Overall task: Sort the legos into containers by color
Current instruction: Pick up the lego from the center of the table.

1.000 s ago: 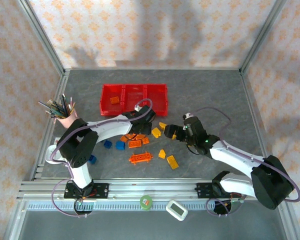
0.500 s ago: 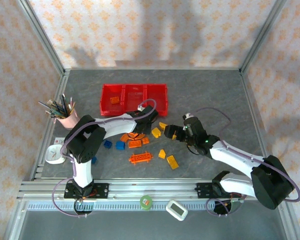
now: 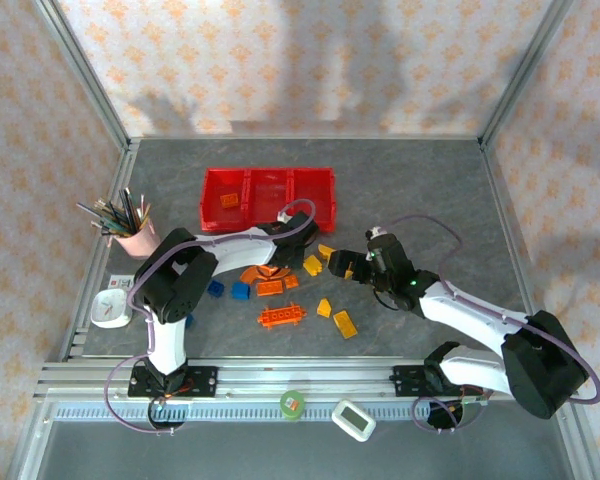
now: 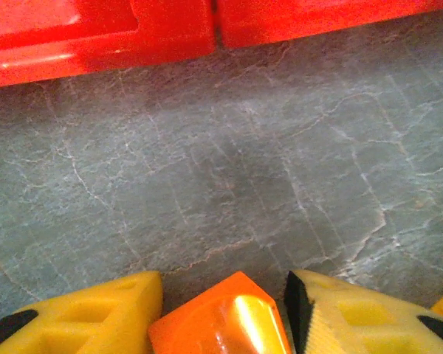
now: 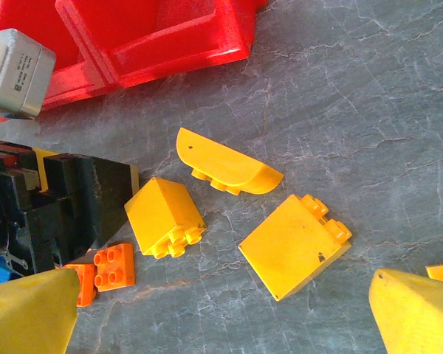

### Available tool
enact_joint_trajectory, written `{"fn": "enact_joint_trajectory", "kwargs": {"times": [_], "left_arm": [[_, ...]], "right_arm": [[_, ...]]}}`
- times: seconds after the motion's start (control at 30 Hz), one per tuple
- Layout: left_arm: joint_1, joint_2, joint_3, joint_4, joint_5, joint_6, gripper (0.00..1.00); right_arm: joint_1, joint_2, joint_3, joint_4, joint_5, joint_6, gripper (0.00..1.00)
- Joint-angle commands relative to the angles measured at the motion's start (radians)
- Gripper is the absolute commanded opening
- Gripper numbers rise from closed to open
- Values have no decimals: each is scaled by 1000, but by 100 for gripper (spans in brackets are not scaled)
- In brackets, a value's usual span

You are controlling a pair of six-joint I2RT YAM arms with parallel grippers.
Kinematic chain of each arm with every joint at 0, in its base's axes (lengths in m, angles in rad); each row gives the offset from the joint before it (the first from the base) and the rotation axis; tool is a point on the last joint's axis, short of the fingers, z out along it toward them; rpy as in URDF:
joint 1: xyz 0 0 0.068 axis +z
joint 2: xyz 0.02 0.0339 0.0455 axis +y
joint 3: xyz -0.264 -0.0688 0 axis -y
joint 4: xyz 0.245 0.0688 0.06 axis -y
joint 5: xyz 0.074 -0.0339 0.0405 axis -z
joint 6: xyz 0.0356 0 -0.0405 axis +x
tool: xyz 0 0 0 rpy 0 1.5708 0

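The left gripper (image 4: pixel 223 313) is partway closed and still closing on a small orange plastic brick (image 4: pixel 220 333), which lies not yet gripped between its two yellow fingers (image 4: pixel 88 317). The red plastic three-bin tray (image 4: pixel 96 37) lies just beyond them on the far side. From above, this gripper (image 3: pixel 278 262) hangs over the cluster of loose bricks (image 3: pixel 270 285) on the grey stone-patterned table (image 3: pixel 410 180), a little nearer than the tray's (image 3: pixel 268 175) middle bin. One orange piece (image 3: pixel 229 200) lies in the tray's left bin.

The right gripper (image 5: pixel 221 324) stands wide open and holds nothing. Ahead of its fingertips (image 5: pixel 417 317), between them and the tray (image 5: pixel 148 37), lie three yellow plastic bricks, and neither pad touches any of them. These are a curved one (image 5: pixel 225 168), a wedge (image 5: pixel 165 216) closest to the left arm's black gripper body, and a flat-faced block (image 5: pixel 295 243) on the other side. In the top view the right gripper (image 3: pixel 340 266) sits right of the left one, with yellow pieces just to its left.
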Motion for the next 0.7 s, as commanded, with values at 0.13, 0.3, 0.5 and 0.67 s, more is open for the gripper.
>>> {"fn": "enact_joint_trajectory", "kwargs": {"times": [0.13, 0.3, 0.5, 0.67], "left_arm": [[-4, 26, 19, -4, -14, -10, 42], [-4, 5, 15, -5, -20, -10, 39], [-2, -70, 4, -10, -24, -13, 37], [10, -111, -6, -12, -31, -16, 36]], "right_arm": [[-7, -16, -3, 4, 5, 0, 100], [-7, -22, 7, -10, 10, -11, 100], [-7, -30, 31, -43, 19, -35, 100], [-7, -39, 43, -56, 4, -61, 100]]}}
